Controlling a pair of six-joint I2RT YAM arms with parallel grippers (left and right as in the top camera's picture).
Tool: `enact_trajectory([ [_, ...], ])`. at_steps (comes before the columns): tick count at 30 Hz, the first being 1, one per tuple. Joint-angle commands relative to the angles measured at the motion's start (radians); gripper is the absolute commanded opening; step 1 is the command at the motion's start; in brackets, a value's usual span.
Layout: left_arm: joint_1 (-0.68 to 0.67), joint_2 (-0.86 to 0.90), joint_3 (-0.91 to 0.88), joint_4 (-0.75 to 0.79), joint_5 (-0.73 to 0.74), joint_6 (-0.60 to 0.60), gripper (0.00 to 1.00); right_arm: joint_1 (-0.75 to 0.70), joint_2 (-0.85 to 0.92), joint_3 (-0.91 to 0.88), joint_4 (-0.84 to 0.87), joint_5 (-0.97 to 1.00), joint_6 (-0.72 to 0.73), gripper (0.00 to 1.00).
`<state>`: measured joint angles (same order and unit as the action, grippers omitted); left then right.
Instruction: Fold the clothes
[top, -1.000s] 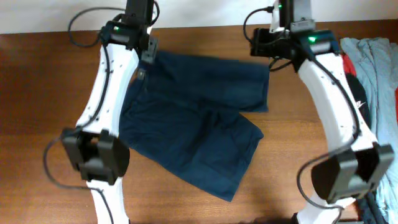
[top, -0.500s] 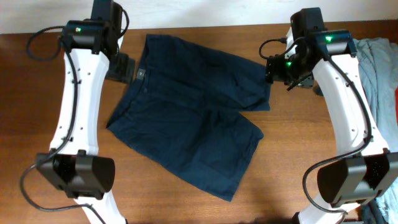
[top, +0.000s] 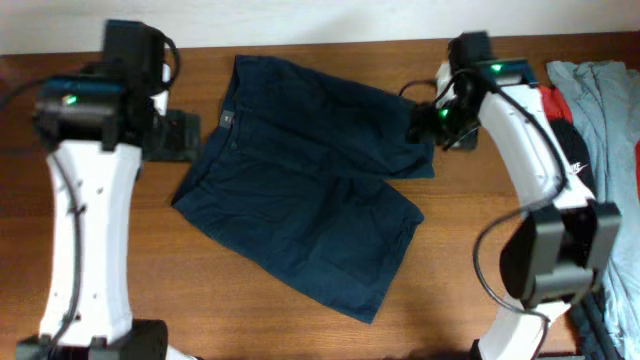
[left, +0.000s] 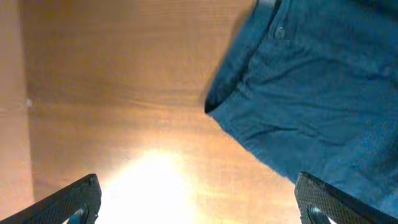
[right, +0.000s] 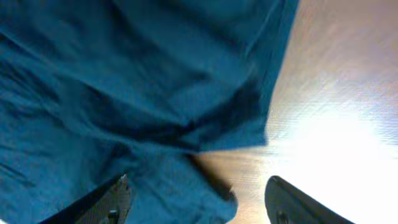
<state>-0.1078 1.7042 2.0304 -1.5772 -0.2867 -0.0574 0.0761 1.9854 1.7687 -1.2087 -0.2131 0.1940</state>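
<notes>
The shorts lie spread flat on the wooden counter, between the two arms. The waistband runs along the left side, with the button near its middle. One leg extends toward the right arm; the other extends toward the near edge of the counter. The left pincer is positioned just beside the waistband, over bare wood. In the left wrist view, the left pincer is open: both fingertips sit at the lower corners, spread wide, with only counter between them. The waistband corner of the shorts and the button appear ahead of it. The right pincer is positioned at the hem of the upper leg. In the right wrist view, the right pincer is open, fingertips wide apart, with the hem edge of the shorts and a strip of counter between them. Contact with the fabric cannot be determined. A light grey shirt and a black garment with a white swoosh lie at the right edge.
</notes>
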Motion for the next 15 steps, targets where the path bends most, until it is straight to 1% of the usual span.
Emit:
enact_trajectory([
  [1, 0.036, 0.015, -0.199, 0.112, 0.065, -0.017, 0.99, 0.002, -0.006, 0.002, -0.056, -0.046, -0.024, 0.8],
  [2, 0.054, 0.018, -0.261, 0.164, 0.106, -0.015, 0.99, 0.002, -0.006, 0.002, -0.074, -0.045, -0.033, 0.81],
  [5, 0.101, 0.035, -0.413, 0.302, 0.242, 0.047, 0.99, 0.003, -0.002, 0.0, -0.122, -0.045, -0.034, 0.82],
  [8, 0.142, 0.083, -0.547, 0.409, 0.299, 0.058, 0.99, 0.003, -0.002, -0.005, -0.165, -0.046, -0.068, 0.84],
  [11, 0.163, 0.169, -0.604, 0.478, 0.32, 0.058, 0.99, 0.003, -0.002, -0.005, -0.172, -0.054, -0.084, 0.84],
  [15, 0.164, 0.27, -0.605, 0.517, 0.351, 0.057, 0.99, 0.003, -0.002, -0.005, -0.172, -0.057, -0.087, 0.83],
])
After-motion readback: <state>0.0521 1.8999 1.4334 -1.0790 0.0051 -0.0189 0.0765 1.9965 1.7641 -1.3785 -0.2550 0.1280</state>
